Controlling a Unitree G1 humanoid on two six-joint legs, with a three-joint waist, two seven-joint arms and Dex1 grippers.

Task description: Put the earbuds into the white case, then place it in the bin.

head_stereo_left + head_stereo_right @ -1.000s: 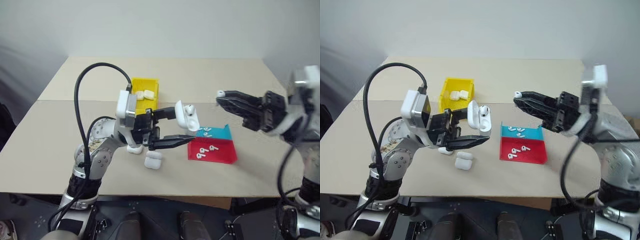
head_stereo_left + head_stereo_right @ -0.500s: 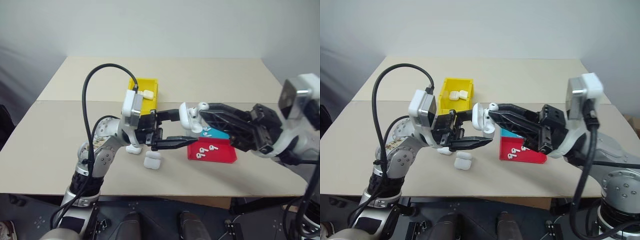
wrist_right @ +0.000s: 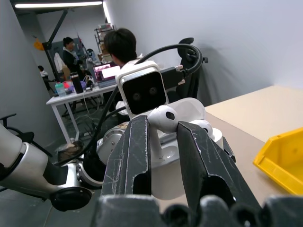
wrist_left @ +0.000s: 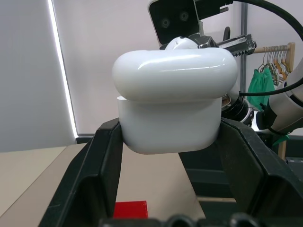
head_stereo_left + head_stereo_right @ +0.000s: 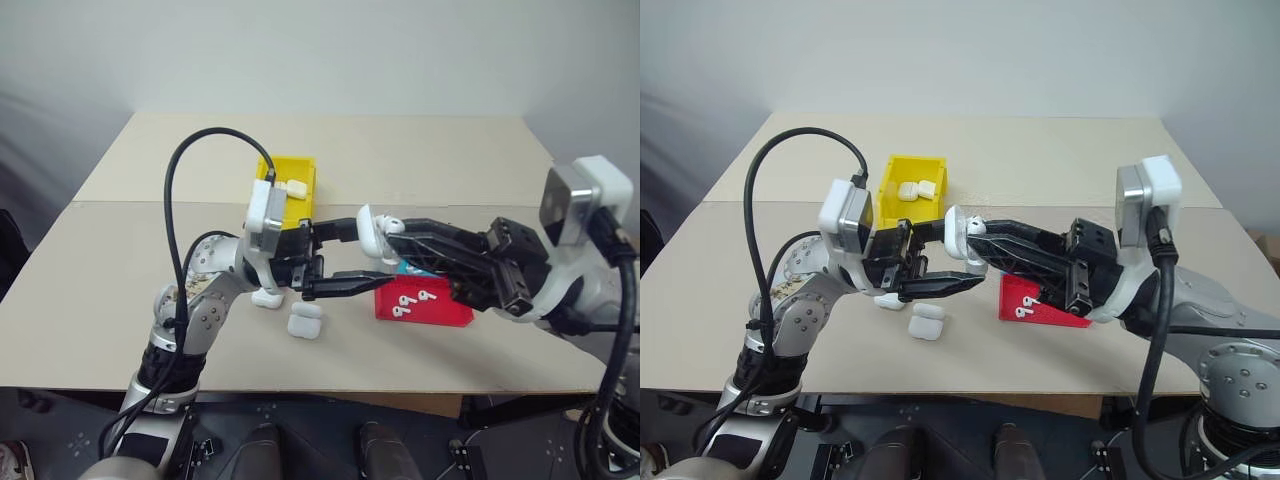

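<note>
My left gripper [image 5: 362, 255] is shut on the white case [image 5: 368, 228] and holds it in the air above the table, lid open. In the left wrist view the white case [image 4: 173, 113] sits between both black fingers [image 4: 102, 156]. My right gripper [image 5: 396, 230] comes from the right, shut on an earbud [image 3: 161, 118], with its tips right at the case's open top. A second white bud [image 3: 203, 125] appears to sit in the case. The yellow bin [image 5: 290, 160] stands behind the left arm with two white cases [image 5: 287, 187] inside.
A red tray [image 5: 445, 312] holding several earbuds [image 5: 410, 300] lies under my right gripper, with a sliver of a teal tray [image 5: 410, 268] behind it. Two loose white cases [image 5: 305, 320] [image 5: 267, 298] lie on the table below the left hand.
My right gripper has swung left and turned, bringing the earbud from well right of the case up to its open top. The left gripper and case have stayed put.
</note>
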